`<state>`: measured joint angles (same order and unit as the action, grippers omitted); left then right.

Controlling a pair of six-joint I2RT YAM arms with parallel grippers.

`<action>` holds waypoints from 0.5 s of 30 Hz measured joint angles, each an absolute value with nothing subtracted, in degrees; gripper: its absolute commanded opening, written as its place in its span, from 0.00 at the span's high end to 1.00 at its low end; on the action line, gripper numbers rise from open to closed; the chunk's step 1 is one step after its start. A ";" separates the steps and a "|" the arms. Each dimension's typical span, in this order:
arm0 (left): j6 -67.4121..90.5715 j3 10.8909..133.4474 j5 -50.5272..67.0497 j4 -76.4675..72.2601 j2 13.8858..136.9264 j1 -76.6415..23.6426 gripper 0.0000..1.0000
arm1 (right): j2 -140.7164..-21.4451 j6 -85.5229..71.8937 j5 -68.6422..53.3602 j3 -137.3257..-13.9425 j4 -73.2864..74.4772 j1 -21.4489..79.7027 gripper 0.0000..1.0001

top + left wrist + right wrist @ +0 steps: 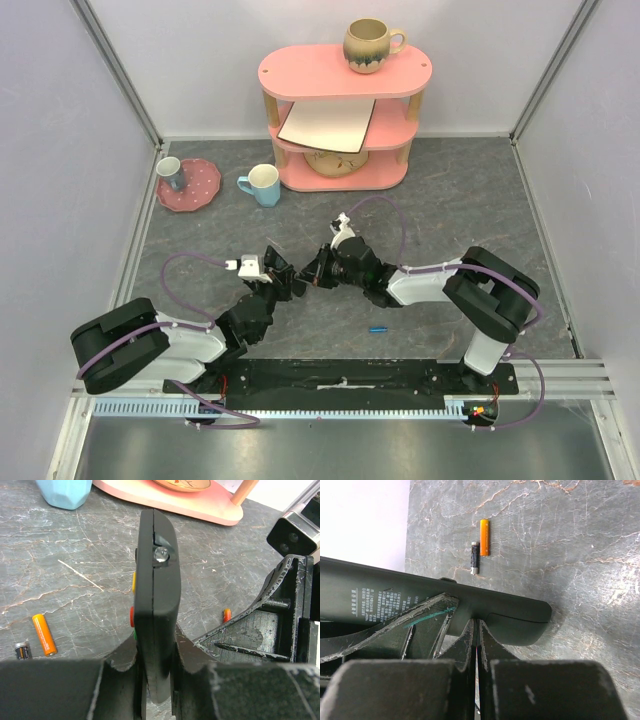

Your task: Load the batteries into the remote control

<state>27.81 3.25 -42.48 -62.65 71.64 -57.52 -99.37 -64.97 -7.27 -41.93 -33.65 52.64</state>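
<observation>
My left gripper point(155, 647) is shut on the black remote control point(156, 575) and holds it on edge above the table, with coloured buttons on its left side. My right gripper point(477, 622) is shut, and its tips press against the remote's back point(470, 605) beside the cover seam. In the top view both grippers meet mid-table, left point(287, 283) and right point(313, 272). An orange battery point(44, 634) and a small black battery point(22, 651) lie on the table, also in the right wrist view point(484, 537). Another red-orange battery point(227, 615) lies by the right fingers. A blue battery point(377, 328) lies near the front.
A pink shelf point(340, 110) stands at the back with a mug point(370, 45) on top and a board and bowl inside. A light blue cup point(262, 185) and a pink plate point(200, 190) holding a small cup stand at the back left.
</observation>
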 measured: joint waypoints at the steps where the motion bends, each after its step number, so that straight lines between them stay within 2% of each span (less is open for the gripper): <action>1: 27.81 3.25 -42.68 -62.65 71.64 -57.49 0.98 | -99.44 -64.90 -7.27 -42.33 -33.06 52.64 1.00; 15: 27.51 3.25 -44.51 -62.50 71.55 -57.25 0.98 | -100.47 -63.51 -7.51 -46.15 -26.15 52.60 1.00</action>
